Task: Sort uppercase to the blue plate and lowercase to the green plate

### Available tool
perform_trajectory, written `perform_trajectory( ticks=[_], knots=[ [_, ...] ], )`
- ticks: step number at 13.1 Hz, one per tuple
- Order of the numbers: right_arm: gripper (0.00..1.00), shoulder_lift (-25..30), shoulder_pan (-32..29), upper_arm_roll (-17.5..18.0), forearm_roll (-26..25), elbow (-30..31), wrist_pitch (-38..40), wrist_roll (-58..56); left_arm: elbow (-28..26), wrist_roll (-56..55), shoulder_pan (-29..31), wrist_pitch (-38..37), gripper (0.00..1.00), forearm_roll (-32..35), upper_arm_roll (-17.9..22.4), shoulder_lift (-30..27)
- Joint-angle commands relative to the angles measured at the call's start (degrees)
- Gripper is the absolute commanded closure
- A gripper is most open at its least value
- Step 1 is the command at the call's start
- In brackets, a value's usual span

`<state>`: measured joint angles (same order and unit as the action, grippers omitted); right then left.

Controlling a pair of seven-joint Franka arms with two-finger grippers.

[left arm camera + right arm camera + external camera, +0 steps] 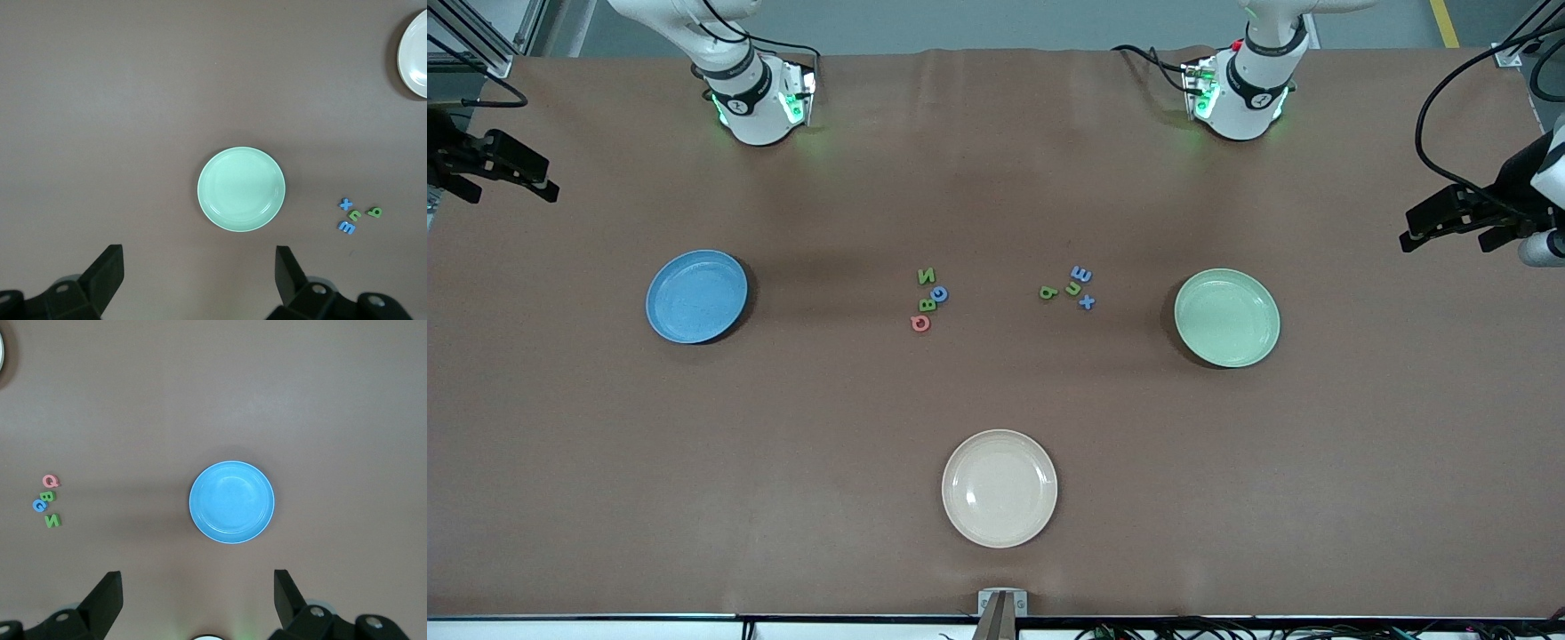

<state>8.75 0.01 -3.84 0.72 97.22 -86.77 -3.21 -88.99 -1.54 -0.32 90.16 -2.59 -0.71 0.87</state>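
The uppercase letters lie together mid-table: green N (927,276), blue G (940,293), green B (927,305) and pink Q (920,324) (50,481). Beside them, toward the left arm's end, lie the lowercase letters: blue m (1080,274), green n (1073,287), green q (1048,292) and blue x (1087,302) (345,204). The blue plate (696,296) (231,502) and the green plate (1226,317) (241,189) hold nothing. My left gripper (1445,240) (200,257) hangs open, high by the green plate. My right gripper (511,191) (198,580) hangs open, high by the blue plate.
A cream plate (1000,488) (415,53) sits nearer the front camera than the letters, with nothing on it. Brown cloth (783,444) covers the table. The two arm bases (758,102) (1240,93) stand along the table's edge farthest from that camera.
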Motion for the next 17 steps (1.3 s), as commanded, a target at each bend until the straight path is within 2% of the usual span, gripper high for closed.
perform_trajectory(
  ticks=[1,10,15,17],
  knots=[
    [0.0,1.4,0.3,-0.3,-0.5,1.4,-0.1,0.1,0.8,-0.2,0.2,-1.6,0.0,-0.8,-0.2,0.1],
    [0.0,1.3,0.3,-0.3,-0.4,1.1,0.3,0.2,0.5,-3.8,-0.7,-1.7,0.0,-1.1,-0.4,0.7],
    [0.0,1.2,0.3,-0.3,-0.4,1.0,0.7,0.2,-1.1,-13.5,-0.8,0.4,0.0,-4.8,-8.9,5.5],
    [0.0,1.1,0.3,-0.3,-0.3,1.0,0.8,0.2,-4.2,-19.5,-0.7,4.2,0.0,-4.7,-13.1,6.3]
  ],
)
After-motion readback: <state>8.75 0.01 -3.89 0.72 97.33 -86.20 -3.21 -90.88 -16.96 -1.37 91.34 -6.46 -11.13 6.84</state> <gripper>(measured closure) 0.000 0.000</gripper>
